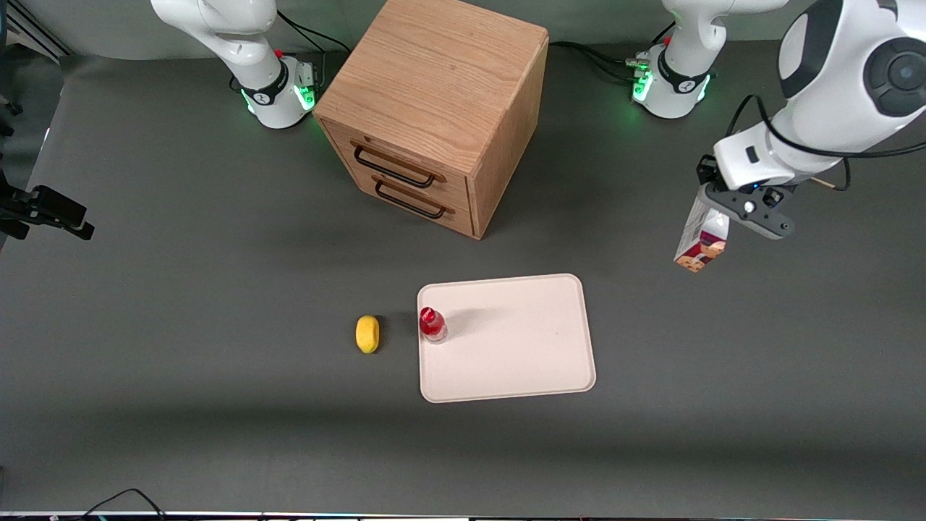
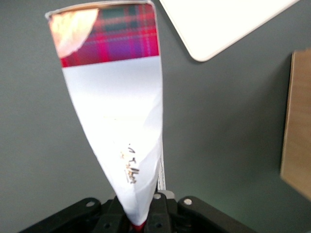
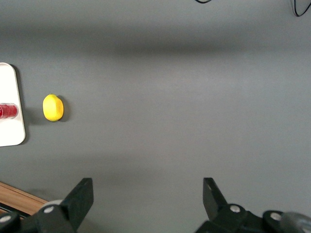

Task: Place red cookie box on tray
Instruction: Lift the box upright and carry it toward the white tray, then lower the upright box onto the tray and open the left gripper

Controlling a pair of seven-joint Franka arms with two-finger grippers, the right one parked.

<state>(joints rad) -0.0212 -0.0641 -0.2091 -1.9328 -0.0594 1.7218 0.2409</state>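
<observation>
The red cookie box [image 1: 703, 242] hangs tilted from my left gripper [image 1: 712, 208] toward the working arm's end of the table. The gripper is shut on the box's upper end. In the left wrist view the box [image 2: 114, 97] runs away from the gripper [image 2: 141, 216], showing its white label panel and a red tartan end with a cookie picture. The pale cream-pink tray [image 1: 521, 362] lies flat at mid-table, nearer to the front camera than the box and apart from it. One rounded corner of the tray [image 2: 218, 24] shows in the wrist view.
A small red-capped bottle [image 1: 432, 324] stands on the tray near its edge. A yellow lemon [image 1: 367, 333] lies on the table beside the tray. A wooden drawer cabinet [image 1: 434, 108] stands farther from the front camera than the tray; its edge [image 2: 299, 121] shows in the wrist view.
</observation>
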